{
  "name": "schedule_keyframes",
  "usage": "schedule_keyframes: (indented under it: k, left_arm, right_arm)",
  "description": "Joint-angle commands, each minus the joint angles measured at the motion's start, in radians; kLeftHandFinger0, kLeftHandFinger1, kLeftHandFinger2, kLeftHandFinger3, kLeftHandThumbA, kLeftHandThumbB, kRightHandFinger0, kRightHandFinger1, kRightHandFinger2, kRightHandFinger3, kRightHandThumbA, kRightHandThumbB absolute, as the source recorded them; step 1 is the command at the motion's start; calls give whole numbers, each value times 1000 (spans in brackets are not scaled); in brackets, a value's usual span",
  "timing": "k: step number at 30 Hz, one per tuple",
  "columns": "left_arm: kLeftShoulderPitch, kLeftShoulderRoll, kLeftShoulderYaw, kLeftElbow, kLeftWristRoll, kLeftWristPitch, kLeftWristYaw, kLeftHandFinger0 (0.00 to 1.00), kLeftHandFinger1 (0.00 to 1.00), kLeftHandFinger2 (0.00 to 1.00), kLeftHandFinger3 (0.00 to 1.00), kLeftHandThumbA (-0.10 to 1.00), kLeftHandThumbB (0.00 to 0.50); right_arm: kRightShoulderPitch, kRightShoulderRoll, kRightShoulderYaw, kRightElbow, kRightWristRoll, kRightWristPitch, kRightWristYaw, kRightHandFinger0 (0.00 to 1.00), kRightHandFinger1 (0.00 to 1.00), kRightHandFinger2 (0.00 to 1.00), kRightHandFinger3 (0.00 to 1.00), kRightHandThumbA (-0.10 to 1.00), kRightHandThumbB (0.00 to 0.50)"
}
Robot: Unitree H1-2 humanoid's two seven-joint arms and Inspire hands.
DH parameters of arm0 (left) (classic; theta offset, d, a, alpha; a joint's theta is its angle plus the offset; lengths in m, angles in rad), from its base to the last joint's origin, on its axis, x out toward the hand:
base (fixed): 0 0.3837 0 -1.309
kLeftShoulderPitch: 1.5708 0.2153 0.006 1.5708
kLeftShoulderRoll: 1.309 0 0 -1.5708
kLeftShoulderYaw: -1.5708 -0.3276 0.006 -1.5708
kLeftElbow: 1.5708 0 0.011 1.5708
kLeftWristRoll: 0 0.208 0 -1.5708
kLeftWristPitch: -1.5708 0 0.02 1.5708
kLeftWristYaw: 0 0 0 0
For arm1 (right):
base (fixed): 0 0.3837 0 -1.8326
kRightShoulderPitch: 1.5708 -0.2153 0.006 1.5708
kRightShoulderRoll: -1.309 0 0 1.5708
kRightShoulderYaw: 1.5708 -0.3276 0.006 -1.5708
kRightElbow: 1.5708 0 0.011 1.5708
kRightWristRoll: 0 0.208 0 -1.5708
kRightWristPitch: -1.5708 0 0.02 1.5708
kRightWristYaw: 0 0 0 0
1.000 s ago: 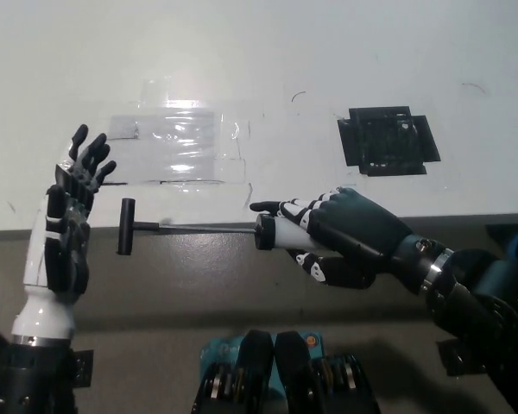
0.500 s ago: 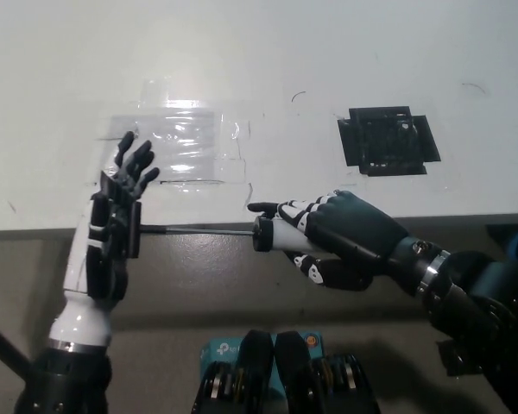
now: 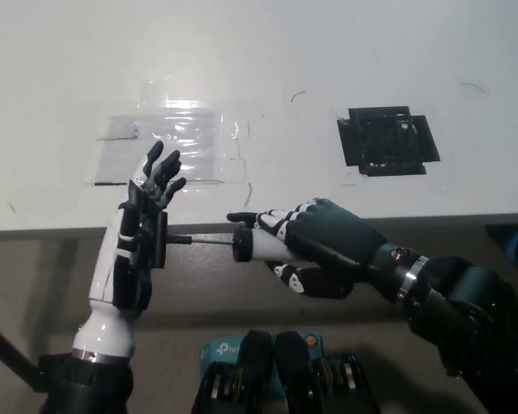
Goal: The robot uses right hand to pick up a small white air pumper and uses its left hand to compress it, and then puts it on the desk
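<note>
My black right hand [image 3: 315, 250] is shut on the small white air pumper [image 3: 259, 245], holding it level in front of the desk's near edge. Its thin dark rod [image 3: 203, 241] sticks out to the left and ends in a black T-handle [image 3: 161, 239]. My white left hand [image 3: 136, 243] stands upright with fingers spread, its palm flat against that handle. Only a short piece of rod shows between the handle and the pumper's black end cap.
The white desk [image 3: 268, 52] fills the upper picture, its front edge running across the middle. A clear plastic sheet [image 3: 177, 147] lies at its left centre. A black square pad [image 3: 387, 140] lies at the right.
My left hand has moved right, pushing the T-handle toward the pumper, so the visible rod is much shorter. My right hand and the pumper have shifted slightly left.
</note>
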Motion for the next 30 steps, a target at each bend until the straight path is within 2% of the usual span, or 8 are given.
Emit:
schedule_keyframes:
  k: [1,6,15,18,22,26,28,30]
  left_arm:
    - [-27,-16,-20,-11,109,66,32,1000,1000,1000,1000,1000,170]
    - [-61,-16,-15,85,180,55,68,1000,1000,1000,1000,1000,161]
    - [-100,-38,-10,185,206,56,94,1000,1000,1000,1000,1000,101]
    - [-115,-45,-12,195,209,61,92,1000,1000,1000,1000,1000,132]
    - [-112,-64,-15,186,210,69,96,1000,1000,1000,1000,1000,143]
    - [-114,-75,-14,172,205,70,95,1000,1000,1000,1000,1000,149]
    - [-110,-78,-10,160,200,78,94,1000,1000,1000,1000,1000,145]
    - [-108,-75,-5,155,196,79,92,1000,1000,1000,1000,1000,145]
  right_arm:
    - [-43,26,13,-23,-14,-2,19,54,537,798,920,-100,218]
    - [-54,39,25,-19,-28,12,39,76,486,806,743,-100,214]
    - [-45,54,22,-20,-31,24,44,81,482,813,812,-100,193]
    - [-57,58,20,-16,-36,36,52,64,478,816,787,-100,182]
    - [-57,63,20,-21,-36,49,61,29,432,792,648,-100,179]
    - [-67,68,20,-14,-46,57,60,0,347,690,387,-100,189]
    - [-69,69,18,-7,-38,49,55,0,313,662,151,-100,185]
    - [-74,67,19,-9,-44,55,61,0,370,745,163,-100,182]
